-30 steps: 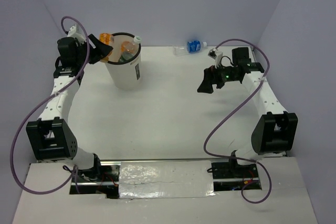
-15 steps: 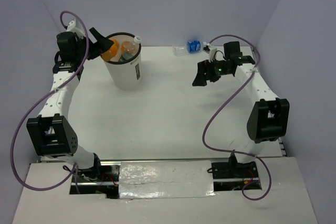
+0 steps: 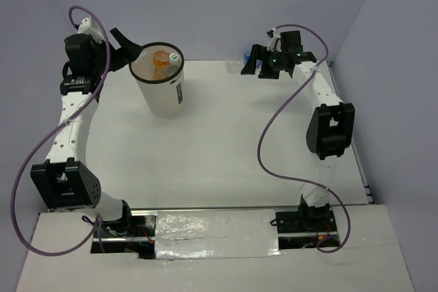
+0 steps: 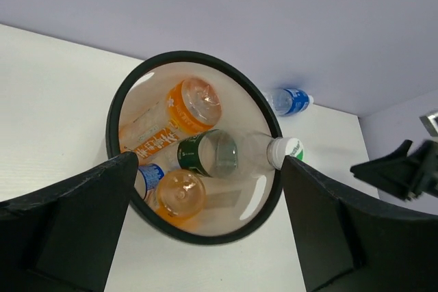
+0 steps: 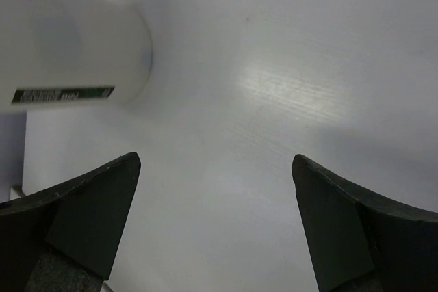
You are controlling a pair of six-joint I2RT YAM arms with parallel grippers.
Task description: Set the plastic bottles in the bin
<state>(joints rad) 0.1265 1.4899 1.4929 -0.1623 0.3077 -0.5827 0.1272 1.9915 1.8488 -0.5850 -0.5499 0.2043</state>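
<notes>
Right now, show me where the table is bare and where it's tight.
Free: the wide middle of the table, bordered by the bin, the right arm and the near edge. Also the far edge between bin and blue-labelled bottle. Tight: the far right corner, where the right gripper hangs by that bottle, and the bin's mouth beside the left gripper.

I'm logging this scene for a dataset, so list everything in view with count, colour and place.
bin: one, white with black rim, far left of table.
orange bottles: two, orange, inside bin.
clear bottles: at least two, green band and white cap showing, inside bin.
blue-labelled bottle: one, clear, lying on table by back wall.
table: one, white.
cables: two, purple, along arms.
left gripper: black, open, above bin.
right gripper: black, open, near the lying bottle.
</notes>
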